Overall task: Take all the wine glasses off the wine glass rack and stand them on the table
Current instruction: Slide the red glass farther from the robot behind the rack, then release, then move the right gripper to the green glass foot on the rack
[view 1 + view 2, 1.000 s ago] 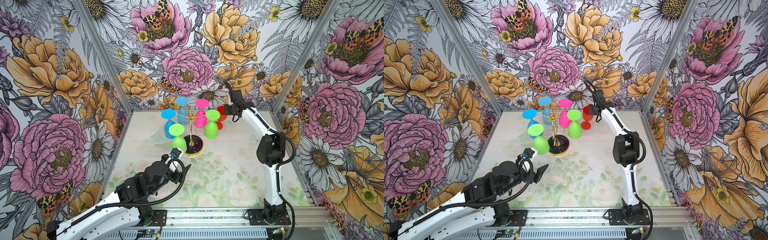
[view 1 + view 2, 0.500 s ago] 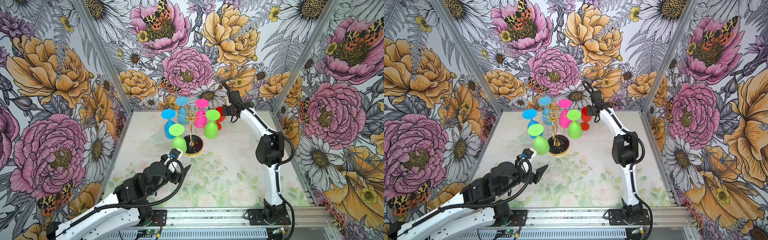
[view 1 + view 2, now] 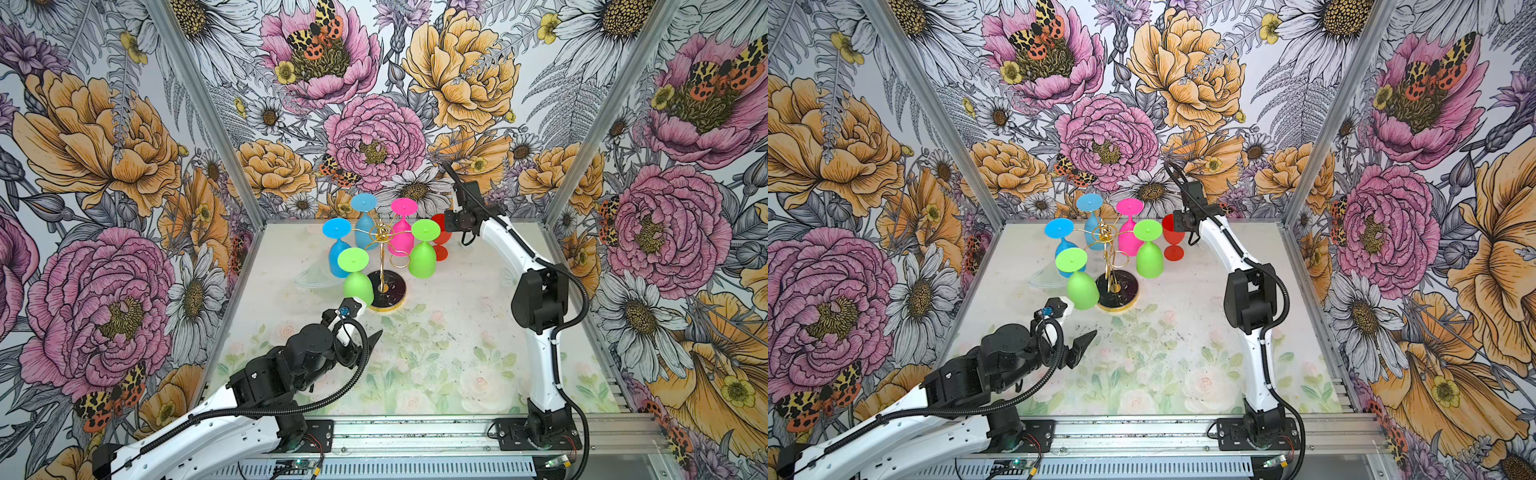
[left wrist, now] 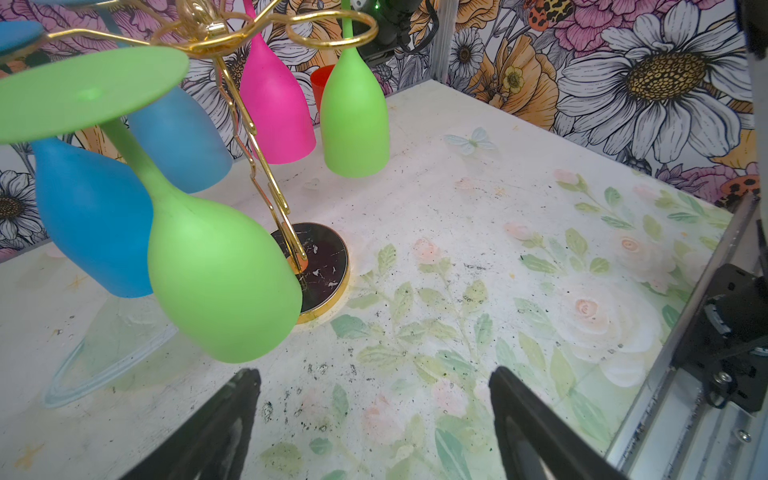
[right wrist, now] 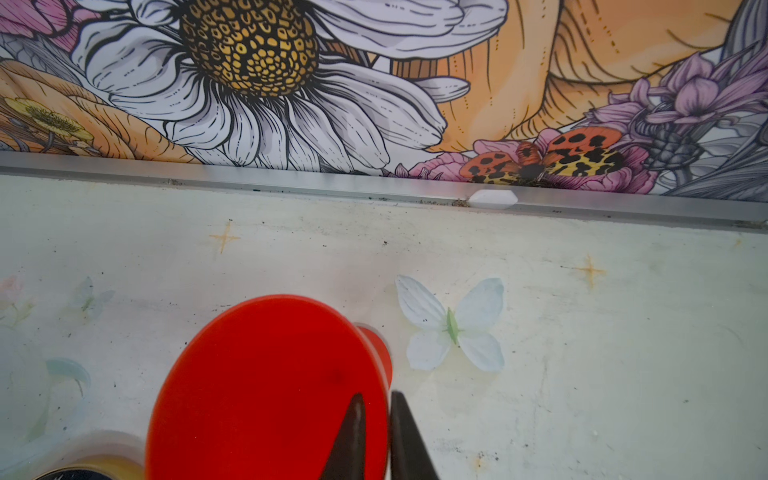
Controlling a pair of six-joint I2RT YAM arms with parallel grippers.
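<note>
Starting at left: risk is seen for the near green glass [image 4: 224, 291], hung bowl-down on the wine glass rack [image 3: 384, 237]. If it's nudged by the left gripper [image 4: 374, 374] before being enclosed, it could be swung off its loop, or the slim rack tipped. Further right, the red wine glass [image 5: 266, 386] is stood upright on the table [image 4: 457, 249], off the rack & just beside it; it could be toppled if dragged by a finger. Jaws: left's are spread wide, w/ nothing held or touched. The right gripper [image 5: 376, 397] is set nearly closed astride the red rim; whether it's pinched can't be told.
</note>
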